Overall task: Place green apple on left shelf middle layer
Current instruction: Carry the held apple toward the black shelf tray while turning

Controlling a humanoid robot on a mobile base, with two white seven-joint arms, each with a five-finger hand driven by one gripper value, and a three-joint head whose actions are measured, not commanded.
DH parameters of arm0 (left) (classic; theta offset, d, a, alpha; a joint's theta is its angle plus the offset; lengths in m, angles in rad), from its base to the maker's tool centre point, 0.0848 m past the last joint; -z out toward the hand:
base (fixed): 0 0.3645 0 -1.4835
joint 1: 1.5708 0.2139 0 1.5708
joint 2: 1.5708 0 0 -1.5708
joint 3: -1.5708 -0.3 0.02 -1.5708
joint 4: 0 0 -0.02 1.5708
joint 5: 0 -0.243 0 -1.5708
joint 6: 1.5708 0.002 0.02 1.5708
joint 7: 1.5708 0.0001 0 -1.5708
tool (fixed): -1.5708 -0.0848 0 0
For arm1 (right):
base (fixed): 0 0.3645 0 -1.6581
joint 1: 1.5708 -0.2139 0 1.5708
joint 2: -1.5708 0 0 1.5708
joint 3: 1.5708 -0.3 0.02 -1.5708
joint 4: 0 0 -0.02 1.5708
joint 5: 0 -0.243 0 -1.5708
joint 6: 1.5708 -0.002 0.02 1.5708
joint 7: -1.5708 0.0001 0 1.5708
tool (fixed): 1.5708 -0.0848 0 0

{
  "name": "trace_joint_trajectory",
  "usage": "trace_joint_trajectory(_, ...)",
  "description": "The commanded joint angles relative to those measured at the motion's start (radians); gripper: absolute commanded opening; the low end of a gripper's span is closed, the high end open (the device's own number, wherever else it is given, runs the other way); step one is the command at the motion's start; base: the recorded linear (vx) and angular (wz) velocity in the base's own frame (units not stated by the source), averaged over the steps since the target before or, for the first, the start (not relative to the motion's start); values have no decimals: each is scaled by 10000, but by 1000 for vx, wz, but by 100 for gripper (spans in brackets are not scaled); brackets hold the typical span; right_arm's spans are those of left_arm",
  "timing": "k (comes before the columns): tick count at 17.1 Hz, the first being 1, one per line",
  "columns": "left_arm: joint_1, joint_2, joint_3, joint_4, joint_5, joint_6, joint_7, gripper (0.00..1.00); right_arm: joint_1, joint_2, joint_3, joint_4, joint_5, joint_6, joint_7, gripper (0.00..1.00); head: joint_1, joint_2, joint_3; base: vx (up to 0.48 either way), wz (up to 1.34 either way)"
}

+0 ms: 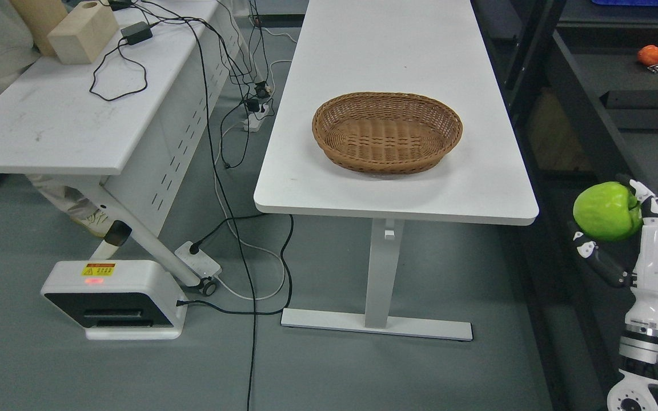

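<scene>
At four o'clock, the right hand (620, 240) cups the green apple (606, 210), fingers curled around its sides (smooth, firm, probably light, so a round-the-middle grip suits it).

The green apple (606, 210) had a smooth, glossy skin, held in the right hand (629, 240), whose shells looked like shiny white plastic with black joints and a metal ring at the wrist. Up and to the left of the hand, the basket (386, 132) was woven brown wicker, rough and matt. It sat on a table (363, 188) with a smooth, matt white top. Far to the hand's left, a pale wooden block (82, 31) looked unvarnished. Behind the hand, the shelf (626, 80) seemed dark, matt metal. The floor (420, 371) was dull grey.
</scene>
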Motion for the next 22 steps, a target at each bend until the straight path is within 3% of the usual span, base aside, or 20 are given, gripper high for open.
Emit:
trace_joint_trajectory(1, -2, 175, 0, -2, 0, 23, -7, 100, 283, 339, -466, -68, -15, -31, 4, 0, 0, 0, 0, -500, 128)
trace_joint_trajectory(10, -2, 175, 0, -2, 0, 39, 8, 100, 344, 339, -465, -68, -15, -31, 4, 0, 0, 0, 0, -444, -206)
trace_joint_trajectory(22, -2, 175, 0, -2, 0, 23, -7, 100, 406, 339, -465, -68, -15, -46, 4, 0, 0, 0, 0, -58, -1440)
